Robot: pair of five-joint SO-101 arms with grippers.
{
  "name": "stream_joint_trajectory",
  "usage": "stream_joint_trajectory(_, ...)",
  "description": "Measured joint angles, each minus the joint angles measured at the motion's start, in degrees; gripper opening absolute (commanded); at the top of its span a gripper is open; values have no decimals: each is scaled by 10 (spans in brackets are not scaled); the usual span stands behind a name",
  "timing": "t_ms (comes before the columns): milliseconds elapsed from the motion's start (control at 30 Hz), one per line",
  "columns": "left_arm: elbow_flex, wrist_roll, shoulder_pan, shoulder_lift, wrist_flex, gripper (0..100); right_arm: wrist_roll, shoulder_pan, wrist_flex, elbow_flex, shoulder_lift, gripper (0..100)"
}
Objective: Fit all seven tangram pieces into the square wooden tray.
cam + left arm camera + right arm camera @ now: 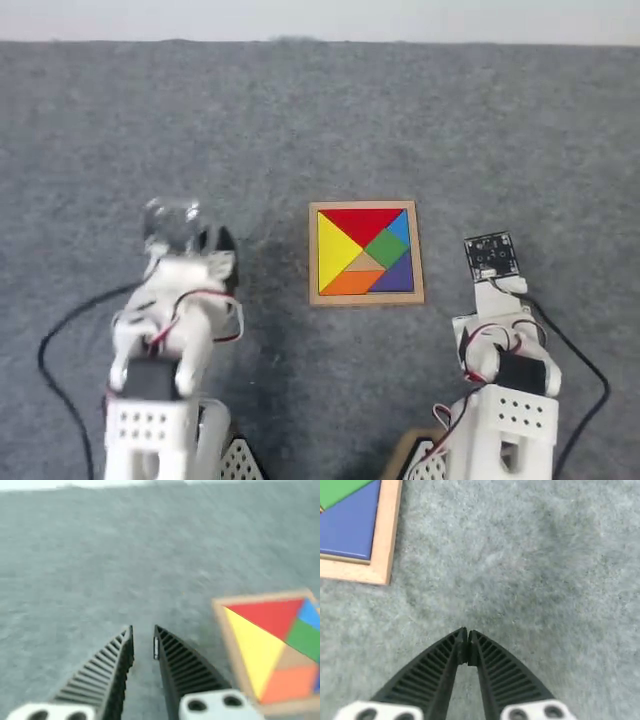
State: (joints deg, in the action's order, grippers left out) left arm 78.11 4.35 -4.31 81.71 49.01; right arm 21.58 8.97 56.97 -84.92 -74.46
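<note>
We see our left gripper [143,630] over the grey mat [250,120], its jaws a little apart with nothing between them. The square wooden tray [313,250] lies ahead and to the right of it. Our right gripper [466,632] hangs low over the mat, jaws pressed together and empty. From there, the tray sits ahead and to the left, clear of the tips. All seven tangram pieces [364,262] lie flat inside the tray, among them the red triangle [360,222] and yellow triangle [335,250].
</note>
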Motion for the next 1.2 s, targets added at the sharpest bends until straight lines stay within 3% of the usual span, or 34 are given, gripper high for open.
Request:
stream_joint_trajectory(200,68,-3,-67,208,87,66,0,0,27,29,0,7)
stream_joint_trajectory(500,178,-49,-97,214,68,66,0,0,32,30,-28,7)
stream_joint_trajectory(733,187,-50,-96,214,64,66,-5,0,87,-36,-232,7)
stream_joint_trajectory(1200,187,-50,-97,214,209,64,18,0,71,-105,-285,7)
